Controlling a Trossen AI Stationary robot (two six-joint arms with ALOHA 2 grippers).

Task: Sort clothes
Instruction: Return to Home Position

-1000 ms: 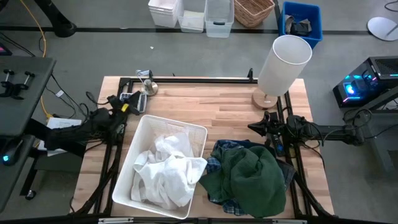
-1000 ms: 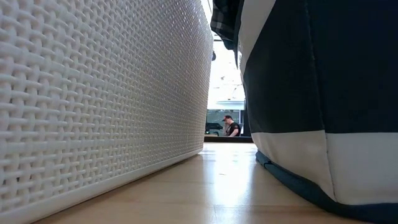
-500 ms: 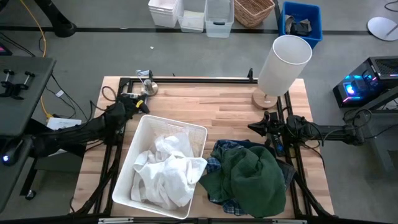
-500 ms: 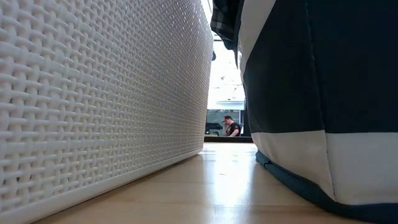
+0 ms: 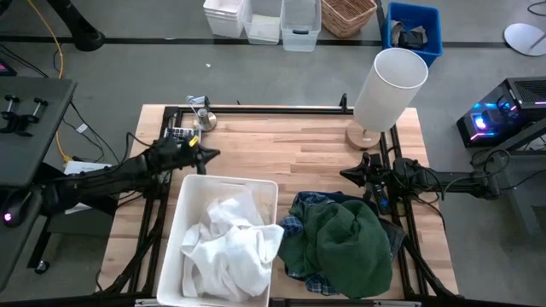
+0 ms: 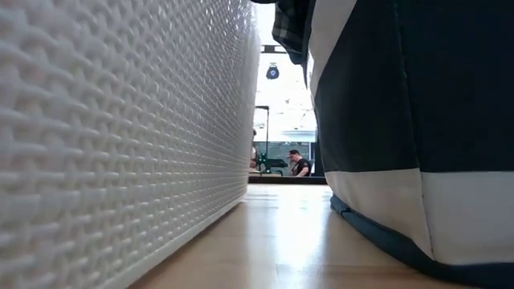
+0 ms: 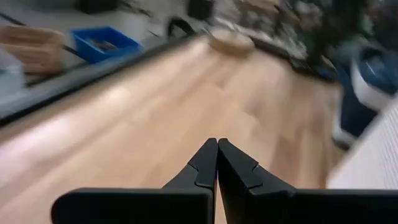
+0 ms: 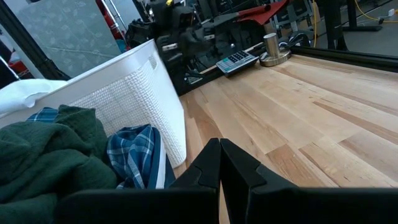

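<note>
The left hand (image 5: 209, 154), fingers pressed together, has swung in over the tabletop (image 5: 299, 145) beside the white bin (image 5: 182, 223), which now sits squarer than before. It holds the white clothes (image 5: 223, 251); the green garment (image 5: 341, 243) tops the navy bin (image 6: 418, 120). The right hand (image 5: 345, 175), likewise pressed together, hasn't moved.

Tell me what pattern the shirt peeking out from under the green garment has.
The shirt is blue-and-white plaid, clearest in the right wrist view.

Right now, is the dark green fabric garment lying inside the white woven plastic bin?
No, the dark green garment lies beside the white bin, which holds only white clothes.
</note>
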